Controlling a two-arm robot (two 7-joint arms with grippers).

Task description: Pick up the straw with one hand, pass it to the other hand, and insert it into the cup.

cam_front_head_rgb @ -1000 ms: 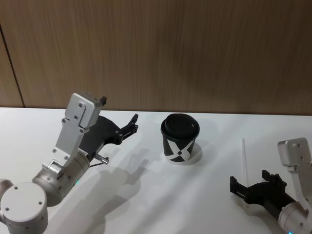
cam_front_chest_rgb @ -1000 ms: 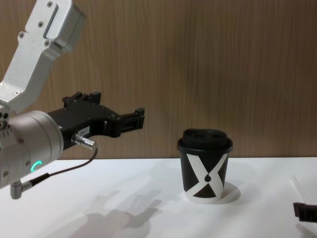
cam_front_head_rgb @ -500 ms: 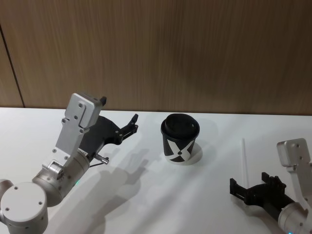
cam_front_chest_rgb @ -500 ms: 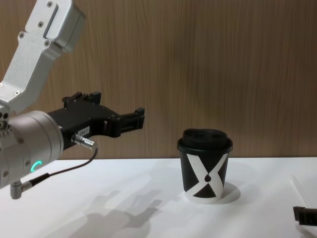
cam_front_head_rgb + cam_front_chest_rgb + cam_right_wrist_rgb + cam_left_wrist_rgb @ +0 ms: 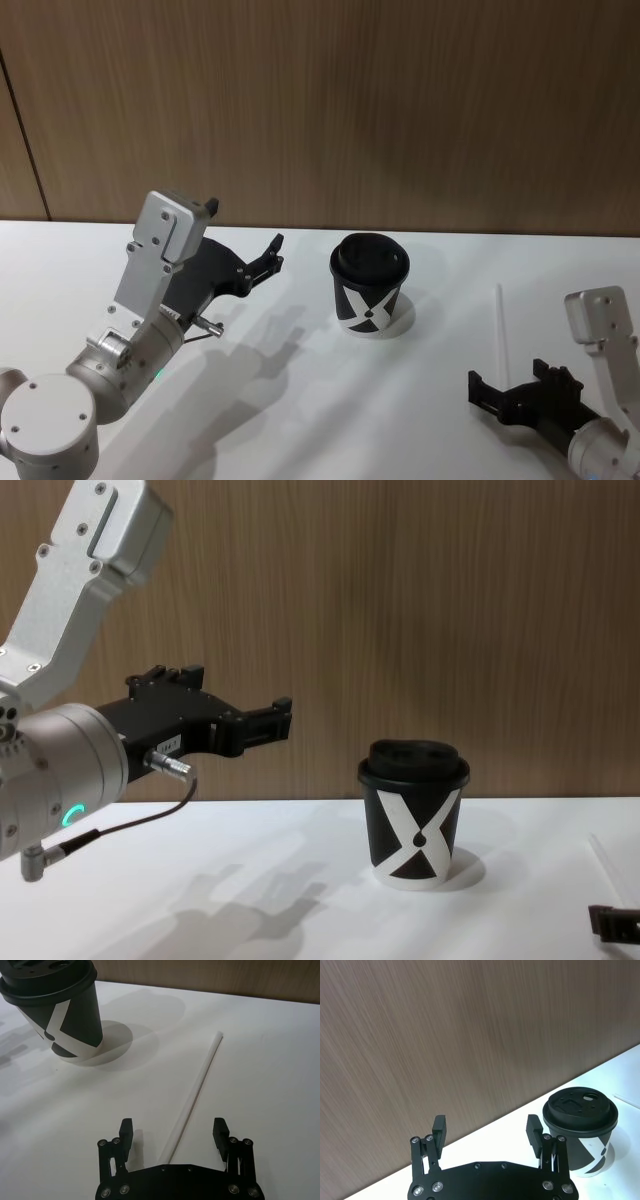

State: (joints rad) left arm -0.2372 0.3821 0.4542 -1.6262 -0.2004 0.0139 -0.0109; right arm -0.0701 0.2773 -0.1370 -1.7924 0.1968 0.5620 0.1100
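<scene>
Right of the cup (image 5: 369, 285), right gripper (image 5: 172, 1128) straddles the straw (image 5: 200, 1082), wide, ready to pinch; left gripper (image 5: 486, 1127) hovers wide, cup's left, for hand-off.

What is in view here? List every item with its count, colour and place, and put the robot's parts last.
cup: one, black with a white X and a black lid on top, upright on the table, towards the back.
straw: one, white, lying flat on the table to the right of the cup, apart from it.
table: one, white, under everything.
wall: one, brown wood panelling, behind the table.
left gripper: one, black on a silver wrist, open, held above the table to the left of the cup and pointing towards it.
right gripper: one, black, open, low at the near end of the straw, with a finger on either side of it.
</scene>
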